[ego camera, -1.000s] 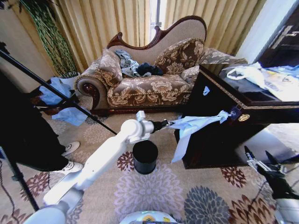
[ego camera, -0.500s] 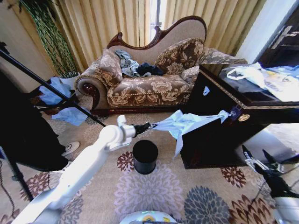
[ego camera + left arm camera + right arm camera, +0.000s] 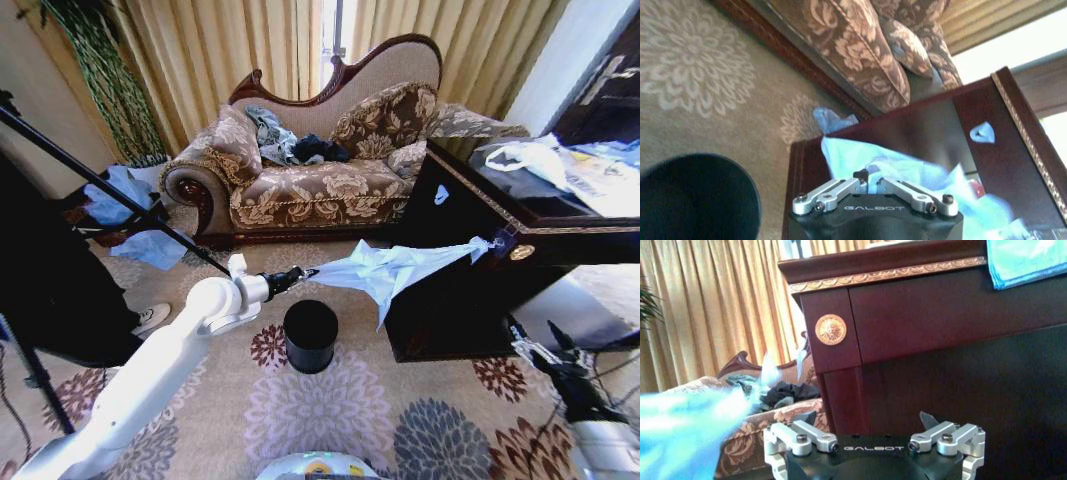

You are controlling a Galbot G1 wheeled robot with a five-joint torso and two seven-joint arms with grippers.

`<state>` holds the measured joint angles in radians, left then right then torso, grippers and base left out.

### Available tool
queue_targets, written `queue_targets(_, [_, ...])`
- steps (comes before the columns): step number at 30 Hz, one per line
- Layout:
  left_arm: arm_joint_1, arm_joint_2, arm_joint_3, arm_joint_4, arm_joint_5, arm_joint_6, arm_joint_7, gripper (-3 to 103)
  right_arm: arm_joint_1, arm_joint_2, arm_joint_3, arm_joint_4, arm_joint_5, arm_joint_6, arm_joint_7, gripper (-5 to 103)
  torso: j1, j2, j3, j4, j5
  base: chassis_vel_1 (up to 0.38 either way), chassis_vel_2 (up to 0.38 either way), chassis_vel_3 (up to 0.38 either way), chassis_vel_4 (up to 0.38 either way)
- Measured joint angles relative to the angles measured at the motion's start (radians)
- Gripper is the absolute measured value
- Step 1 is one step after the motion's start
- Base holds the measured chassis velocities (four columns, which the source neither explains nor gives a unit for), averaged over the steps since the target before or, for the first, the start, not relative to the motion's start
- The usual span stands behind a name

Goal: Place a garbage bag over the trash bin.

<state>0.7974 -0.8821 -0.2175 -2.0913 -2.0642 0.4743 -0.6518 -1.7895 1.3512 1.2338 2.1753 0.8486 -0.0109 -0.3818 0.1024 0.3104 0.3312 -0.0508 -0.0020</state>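
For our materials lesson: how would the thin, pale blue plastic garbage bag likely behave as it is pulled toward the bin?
The thin, pale blue plastic garbage bag is probably floppy: it sags and folds between the left end effector and the dark cabinet corner. It likely weighs little, since a pinch holds it. It may snag there.

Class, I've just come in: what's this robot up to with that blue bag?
The left gripper is shut on one end of the pale blue garbage bag, holding it stretched in the air above the carpet. The bag's far end is caught at the corner of the dark wooden cabinet. The black trash bin stands unlined on the carpet below. The right gripper hangs open beside the cabinet.
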Motion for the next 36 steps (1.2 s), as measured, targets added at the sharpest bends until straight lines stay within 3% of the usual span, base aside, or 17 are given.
queue_targets(6, [0.054,0.036,-0.081,-0.033,-0.022,-0.002,0.001,0,0.006,0.001,-0.028,0.004,-0.002,0.0,-0.001,100,0.0,0.0,0.0,0.0,0.0004,0.0,0.0,0.0,0.0])
queue_targets(16, [0.018,0.109,-0.097,-0.037,-0.076,-0.007,-0.027,0,-0.029,-0.018,-0.113,0.128,0.063,-0.042,-0.013,100,0.0,0.0,0.0,0.0,0.0002,0.0,0.0,0.0,0.0])
queue_targets(21, [-0.097,0.115,-0.056,0.043,-0.095,-0.028,-0.103,0,-0.01,-0.055,-0.245,0.13,0.036,-0.071,-0.047,100,0.0,0.0,0.0,0.0,0.0004,0.0,0.0,0.0,0.0])
queue_targets(25, [-0.179,0.109,-0.011,0.1,-0.097,-0.03,-0.149,0,0.046,-0.109,-0.394,0.099,0.042,-0.098,-0.011,100,0.0,0.0,0.0,-0.0001,0.0003,0.0,0.0,0.0,0.0])
queue_targets(31, [-0.275,0.082,0.048,0.137,-0.096,-0.031,-0.164,0,0.143,-0.158,-0.585,0.018,0.033,-0.117,0.046,100,0.0,0.0,0.0,0.0,0.0005,0.0,0.0,0.0,0.0])
queue_targets(34, [-0.301,0.077,0.058,0.152,-0.096,-0.031,-0.164,0,0.158,-0.164,-0.614,0.007,0.034,-0.125,0.067,100,0.0,0.0,0.0,0.0,0.0005,0.0,0.0,0.0,0.0])
queue_targets(36, [-0.375,0.074,0.094,0.19,-0.102,-0.03,-0.161,0,0.2,-0.174,-0.685,-0.012,0.051,-0.143,0.121,100,0.0,0.0,0.0,0.0,0.0002,0.0,0.0,0.0,0.0])
